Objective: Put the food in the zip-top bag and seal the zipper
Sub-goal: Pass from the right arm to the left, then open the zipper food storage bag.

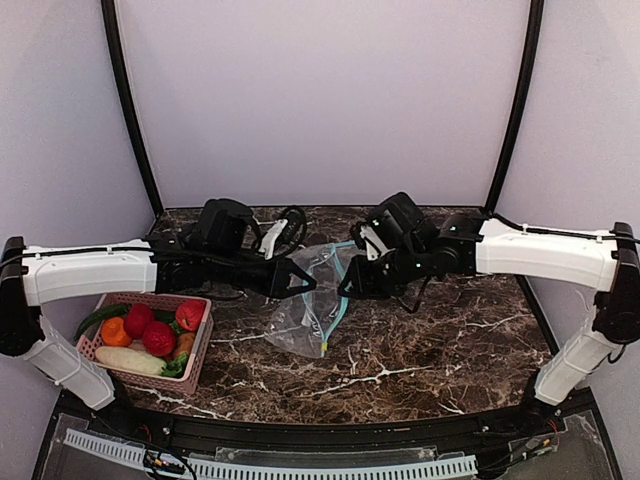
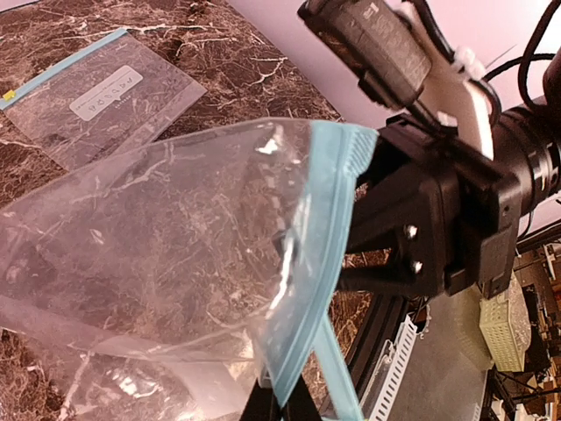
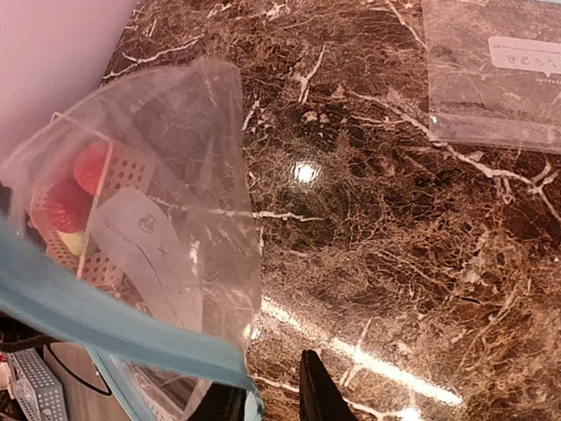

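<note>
My left fingers are pressed together on the zipper of the bag. The bag hangs between both sets of fingers and sags to the worktop below them. My right fingers stand slightly parted, with the zipper's other end just beside them. The food lies in the basket, well apart from my left fingers on their outer side. A second bag lies flat, apart from both.

No text readable anywhere. White label on spare flat bag showing row of tiny grey marks, too small to read. Pale label on held zip-top bag showing faint round symbols, blurred through plastic.
</note>
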Robot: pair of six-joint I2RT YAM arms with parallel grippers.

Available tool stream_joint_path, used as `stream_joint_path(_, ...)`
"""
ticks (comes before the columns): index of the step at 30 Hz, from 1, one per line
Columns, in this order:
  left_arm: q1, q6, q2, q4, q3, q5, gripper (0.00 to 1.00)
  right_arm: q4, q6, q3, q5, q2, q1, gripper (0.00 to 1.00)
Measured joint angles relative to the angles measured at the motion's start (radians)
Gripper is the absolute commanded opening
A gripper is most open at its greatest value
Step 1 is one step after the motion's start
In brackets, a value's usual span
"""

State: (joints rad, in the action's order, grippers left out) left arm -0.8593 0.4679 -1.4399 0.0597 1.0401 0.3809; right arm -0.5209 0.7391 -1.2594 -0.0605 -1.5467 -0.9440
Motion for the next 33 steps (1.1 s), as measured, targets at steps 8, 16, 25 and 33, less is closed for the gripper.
stream_joint_path(8, 0.000, 0.024, -0.011, -0.056, -0.020, 0.031, 0.01, 0.020, -0.003, -0.018, 0.031, -0.074, -0.053, 0.54)
stream_joint_path(16, 0.000, 0.050, -0.019, -0.077, -0.035, 0.024, 0.01, 0.172, 0.045, 0.029, 0.023, -0.063, -0.057, 0.69)
stream_joint_path(25, 0.004, 0.113, -0.027, -0.150, -0.053, 0.031, 0.01, 0.236, 0.095, 0.101, 0.073, -0.059, -0.058, 0.73)
stream_joint_path(33, 0.004, 0.144, -0.027, -0.186, -0.053, 0.034, 0.01, 0.226, 0.103, 0.113, 0.160, -0.060, -0.060, 0.86)
